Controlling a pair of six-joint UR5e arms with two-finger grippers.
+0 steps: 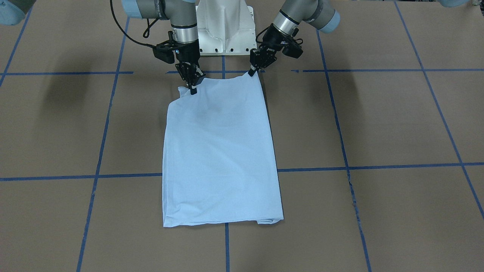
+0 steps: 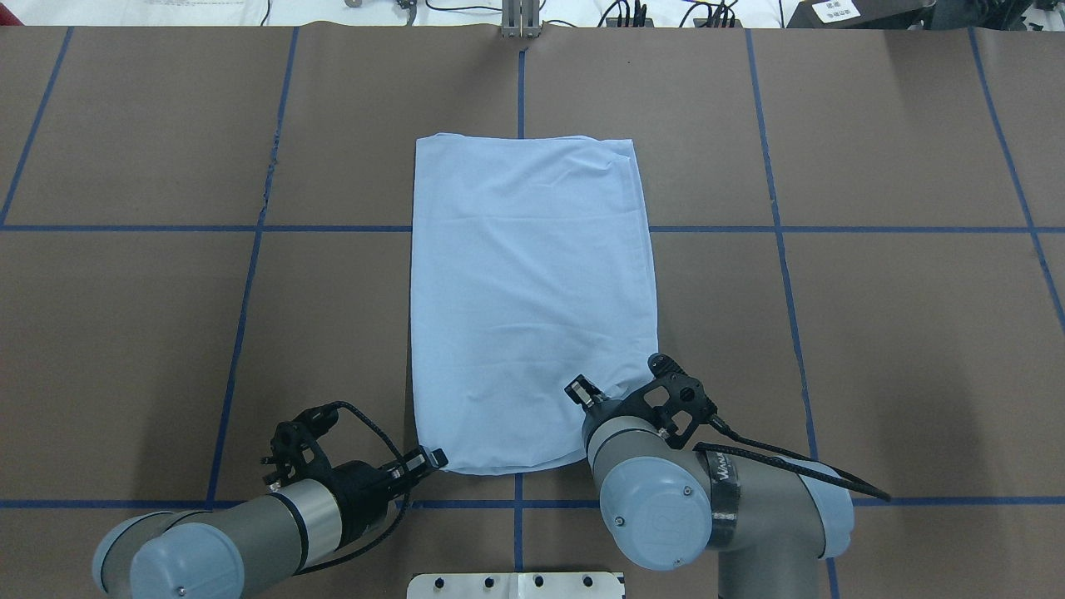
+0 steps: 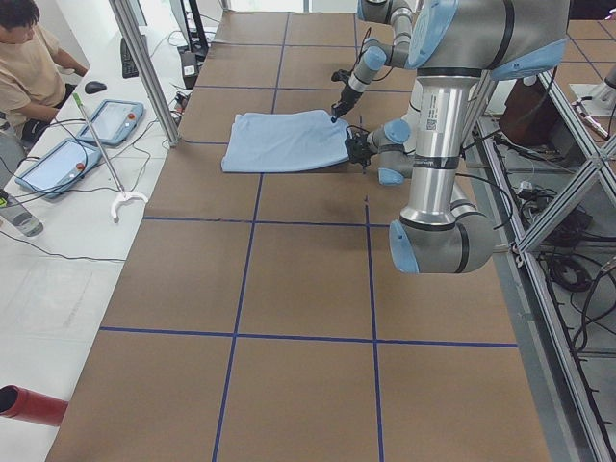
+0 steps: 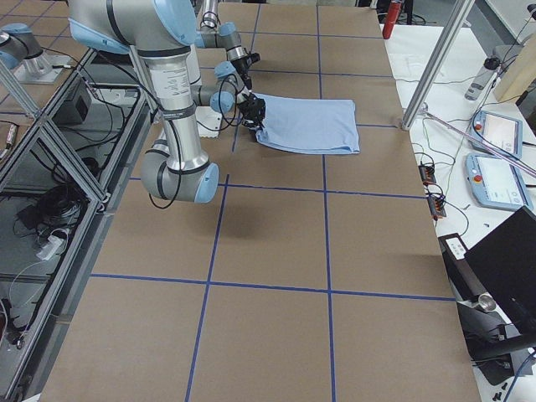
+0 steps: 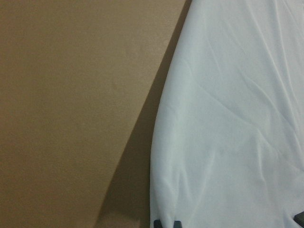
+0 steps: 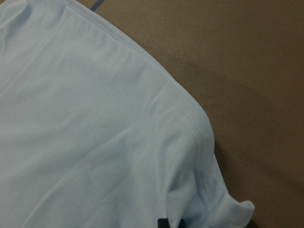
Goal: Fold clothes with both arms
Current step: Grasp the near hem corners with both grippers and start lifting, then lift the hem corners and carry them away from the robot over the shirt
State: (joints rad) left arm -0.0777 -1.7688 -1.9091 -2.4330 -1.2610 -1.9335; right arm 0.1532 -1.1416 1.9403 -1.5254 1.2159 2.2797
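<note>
The light blue T-shirt (image 1: pixel 221 151) lies folded into a long rectangle on the brown table (image 2: pixel 166 333), its print and collar hidden. It also shows in the overhead view (image 2: pixel 528 291). My left gripper (image 1: pixel 252 72) is shut on the shirt's corner nearest the robot on my left side, also seen from overhead (image 2: pixel 434 457). My right gripper (image 1: pixel 193 89) is shut on the other near corner, also seen from overhead (image 2: pixel 584 391). Both corners are raised slightly off the table. The wrist views show only cloth (image 5: pixel 228 118) (image 6: pixel 85 118) and table.
The white pedestal base (image 1: pixel 225 30) stands just behind the shirt's near edge. Blue tape lines (image 1: pixel 378 166) grid the table. An operator (image 3: pixel 29 58) sits beyond the far edge with tablets (image 3: pixel 111 120). A metal post (image 3: pixel 144 72) stands at that edge.
</note>
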